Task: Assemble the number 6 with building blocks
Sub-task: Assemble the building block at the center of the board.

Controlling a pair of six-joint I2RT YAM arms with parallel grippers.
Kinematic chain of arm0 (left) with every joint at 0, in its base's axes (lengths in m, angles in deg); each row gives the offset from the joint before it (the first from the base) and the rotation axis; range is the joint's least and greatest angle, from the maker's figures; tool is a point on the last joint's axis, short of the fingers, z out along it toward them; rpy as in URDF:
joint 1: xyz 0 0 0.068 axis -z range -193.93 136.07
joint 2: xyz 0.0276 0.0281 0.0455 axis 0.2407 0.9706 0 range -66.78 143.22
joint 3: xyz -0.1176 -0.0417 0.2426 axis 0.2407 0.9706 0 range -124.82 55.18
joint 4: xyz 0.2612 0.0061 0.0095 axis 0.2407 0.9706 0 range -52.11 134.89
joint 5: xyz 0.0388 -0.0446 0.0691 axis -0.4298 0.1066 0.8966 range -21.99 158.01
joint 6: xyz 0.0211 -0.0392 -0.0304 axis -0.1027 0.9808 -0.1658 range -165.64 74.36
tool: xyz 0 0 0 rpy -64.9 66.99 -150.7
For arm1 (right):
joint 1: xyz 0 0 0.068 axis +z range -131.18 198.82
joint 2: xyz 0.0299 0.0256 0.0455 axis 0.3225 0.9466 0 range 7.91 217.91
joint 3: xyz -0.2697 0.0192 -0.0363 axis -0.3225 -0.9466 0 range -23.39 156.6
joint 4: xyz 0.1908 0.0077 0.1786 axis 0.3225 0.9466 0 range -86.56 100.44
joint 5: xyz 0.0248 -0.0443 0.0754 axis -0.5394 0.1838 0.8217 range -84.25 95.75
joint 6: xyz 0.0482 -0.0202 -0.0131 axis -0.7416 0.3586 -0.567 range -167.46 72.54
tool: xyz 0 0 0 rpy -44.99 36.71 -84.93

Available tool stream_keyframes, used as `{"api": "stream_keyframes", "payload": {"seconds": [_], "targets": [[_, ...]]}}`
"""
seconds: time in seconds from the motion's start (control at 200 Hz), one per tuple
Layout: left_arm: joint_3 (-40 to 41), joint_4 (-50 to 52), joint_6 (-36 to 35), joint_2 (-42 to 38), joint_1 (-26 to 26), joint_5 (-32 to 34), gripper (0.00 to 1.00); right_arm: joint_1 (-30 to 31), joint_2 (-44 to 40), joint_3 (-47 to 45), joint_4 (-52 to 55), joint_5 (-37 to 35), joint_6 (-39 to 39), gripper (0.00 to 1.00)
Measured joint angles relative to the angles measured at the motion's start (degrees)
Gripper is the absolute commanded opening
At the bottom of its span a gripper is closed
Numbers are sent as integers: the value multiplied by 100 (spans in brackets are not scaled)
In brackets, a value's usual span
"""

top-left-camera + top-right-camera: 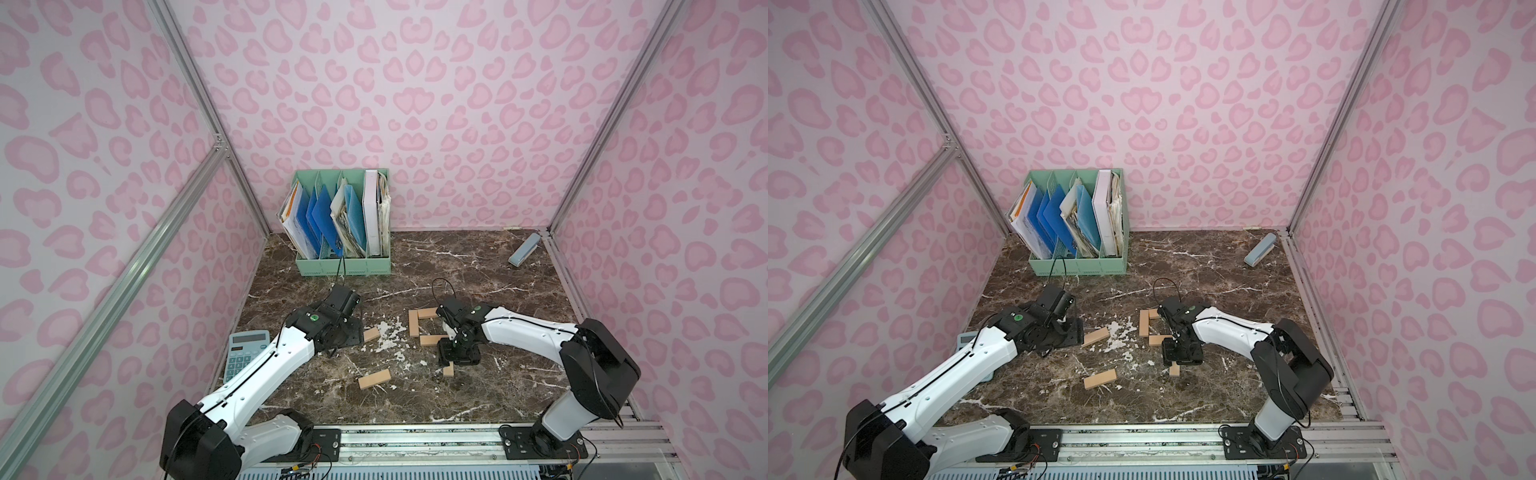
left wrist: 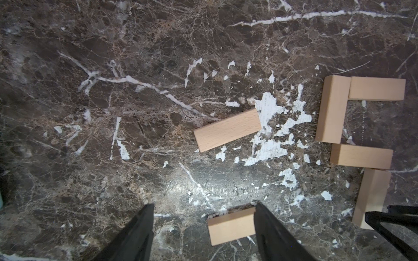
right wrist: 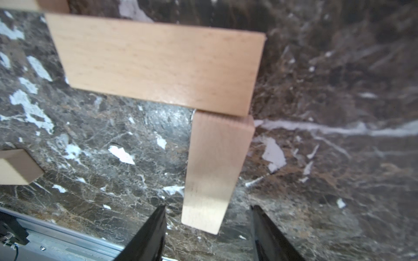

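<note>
Four tan building blocks lie joined on the marble as part of the number 6 (image 1: 424, 326): a left upright (image 2: 332, 110), a top bar (image 2: 376, 88), a middle bar (image 2: 362, 156) and a lower right upright (image 3: 217, 169). My right gripper (image 3: 208, 206) is open, its fingers standing either side of that upright's near end (image 1: 448, 370) without touching it. Two loose blocks lie to the left, one tilted (image 1: 371, 333) and one nearer the front (image 1: 374, 379). My left gripper (image 2: 203, 205) hangs open above the table and holds nothing; the front block (image 2: 231, 226) shows on the table between its fingers.
A green file holder (image 1: 343, 257) full of folders stands at the back. A calculator (image 1: 247, 353) lies under the left arm. A grey-blue case (image 1: 524, 249) lies in the back right corner. White scuffs mark the marble between the loose blocks and the figure.
</note>
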Motion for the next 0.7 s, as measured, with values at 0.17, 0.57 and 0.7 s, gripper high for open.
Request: {"api": "stream_keyframes", "payload": {"seconds": [0.17, 0.57, 0.7], "targets": [[0, 2, 0, -2, 0, -15, 73, 20, -114, 90, 4, -68, -92, 23], [76, 2, 85, -79, 2, -15, 73, -289, -476, -380, -7, -538, -369, 0], [76, 2, 87, -96, 2, -15, 73, -341, -411, -468, -87, -619, -420, 0]]}}
